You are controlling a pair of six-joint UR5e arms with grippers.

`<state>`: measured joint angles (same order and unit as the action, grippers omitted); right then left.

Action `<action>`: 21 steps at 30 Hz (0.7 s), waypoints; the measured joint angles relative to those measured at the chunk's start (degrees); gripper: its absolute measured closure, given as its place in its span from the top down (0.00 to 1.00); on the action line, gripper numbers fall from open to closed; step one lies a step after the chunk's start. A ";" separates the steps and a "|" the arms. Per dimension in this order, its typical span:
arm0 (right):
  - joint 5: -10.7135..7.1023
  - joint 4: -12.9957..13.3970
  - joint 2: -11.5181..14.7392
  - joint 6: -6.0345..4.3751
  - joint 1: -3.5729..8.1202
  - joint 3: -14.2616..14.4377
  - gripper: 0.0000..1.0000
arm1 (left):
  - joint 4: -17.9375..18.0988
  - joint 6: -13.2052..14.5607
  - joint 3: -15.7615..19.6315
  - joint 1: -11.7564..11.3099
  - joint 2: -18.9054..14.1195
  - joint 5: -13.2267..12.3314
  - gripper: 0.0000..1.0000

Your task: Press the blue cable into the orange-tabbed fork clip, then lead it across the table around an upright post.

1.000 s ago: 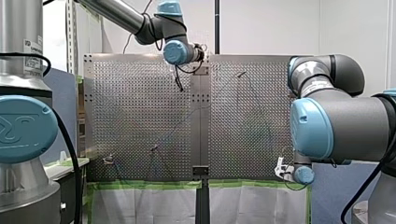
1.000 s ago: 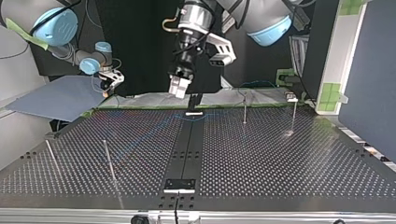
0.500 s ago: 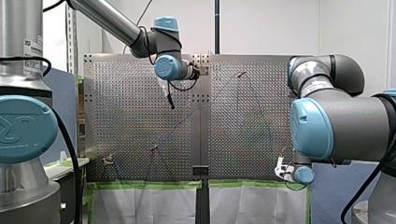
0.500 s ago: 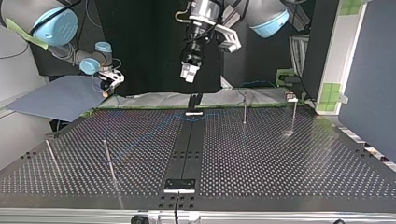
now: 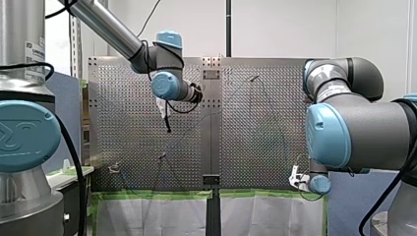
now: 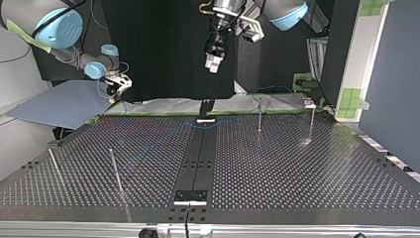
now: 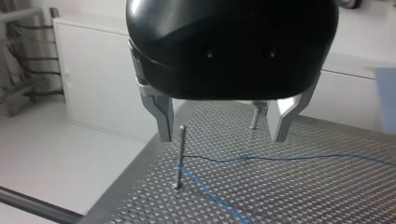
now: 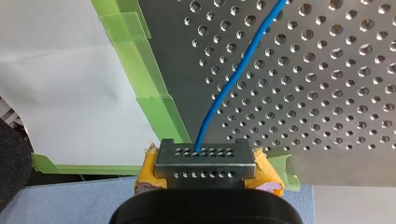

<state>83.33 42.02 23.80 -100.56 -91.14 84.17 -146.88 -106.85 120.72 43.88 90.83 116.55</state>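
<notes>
right pincer (image 8: 205, 161) clamped on blue cable (image 8: 236, 74) end at desk (image 8: 327, 93) edge; cable runs lengthwise away across desk, passing a post (image 7: 180, 156). left pincer (image 7: 223, 135) apart, empty, above desk.

Perforated metal table (image 6: 297, 168) w/ dark centre strip (image 6: 200, 153) running near-to-far in top view. There's a small near plate (image 6: 190, 197) and far plate (image 6: 206, 120) at its ends. Thin uprights stand in the holes: left-edge post (image 6: 55, 167), left-mid post (image 6: 115, 171), far post (image 6: 259, 119), far-right post (image 6: 311, 123). Blue cable (image 7: 289, 157) runs above the holes and bends around one post partway up in left wrist view. Green tape (image 8: 154, 98) along table edge.
</notes>
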 joint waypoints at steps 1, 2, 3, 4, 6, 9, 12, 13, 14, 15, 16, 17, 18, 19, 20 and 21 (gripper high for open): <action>0.00 0.00 0.00 0.00 -0.01 0.00 0.00 | 0.00 0.01 0.50 0.00 0.00 0.01 1.00; 0.00 0.00 0.00 0.00 -0.02 0.00 0.00 | 0.00 0.03 1.16 0.00 0.00 0.01 1.00; 0.00 0.00 0.00 0.00 -0.03 0.00 0.00 | 0.00 0.04 1.67 0.00 0.00 0.02 1.00; 0.00 0.00 0.01 0.00 -0.03 0.00 0.00 | 0.00 0.05 2.18 0.00 0.00 0.02 1.00; 0.00 0.00 0.02 0.00 -0.01 -0.01 0.00 | 0.00 0.06 3.38 0.00 -0.01 0.02 1.00; 0.00 0.00 0.03 -0.01 -0.02 -0.02 0.00 | 0.01 0.08 5.09 -0.01 -0.01 0.03 1.00; 0.00 0.00 0.02 -0.01 -0.02 -0.01 0.00 | 0.08 0.15 6.80 -0.02 0.00 -0.02 1.00; 0.00 0.00 0.02 0.00 -0.02 -0.01 0.00 | 0.10 0.18 7.36 -0.03 -0.01 -0.05 1.00; 0.00 0.00 0.02 -0.01 -0.03 -0.01 0.00 | 0.13 0.20 8.10 -0.05 -0.01 -0.08 1.00; 0.00 0.00 0.01 0.00 -0.03 -0.01 0.00 | 0.14 0.22 8.63 -0.06 -0.01 -0.10 1.00; 0.00 0.00 0.01 0.01 -0.05 -0.01 0.00 | 0.17 0.22 9.15 -0.09 -0.01 -0.13 1.00; 0.00 0.00 0.02 0.01 -0.06 -0.01 0.00 | 0.27 0.23 9.79 -0.15 -0.01 -0.20 1.00; 0.00 0.00 0.02 0.03 -0.05 -0.01 0.00 | 0.40 0.24 10.25 -0.20 -0.01 -0.27 1.00; 0.00 0.00 0.02 0.04 -0.06 -0.01 0.00 | 0.59 0.24 10.75 -0.24 -0.01 -0.34 1.00; 0.00 0.00 0.02 0.05 -0.06 -0.02 0.00 | 0.98 0.23 11.44 -0.28 -0.01 -0.42 1.00; 0.00 0.00 0.01 0.06 -0.06 -0.02 0.00 | 1.37 0.23 11.95 -0.30 -0.01 -0.47 1.00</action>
<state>83.33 42.02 23.81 -100.50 -91.20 84.15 -145.50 -106.63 132.67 43.57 90.82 116.09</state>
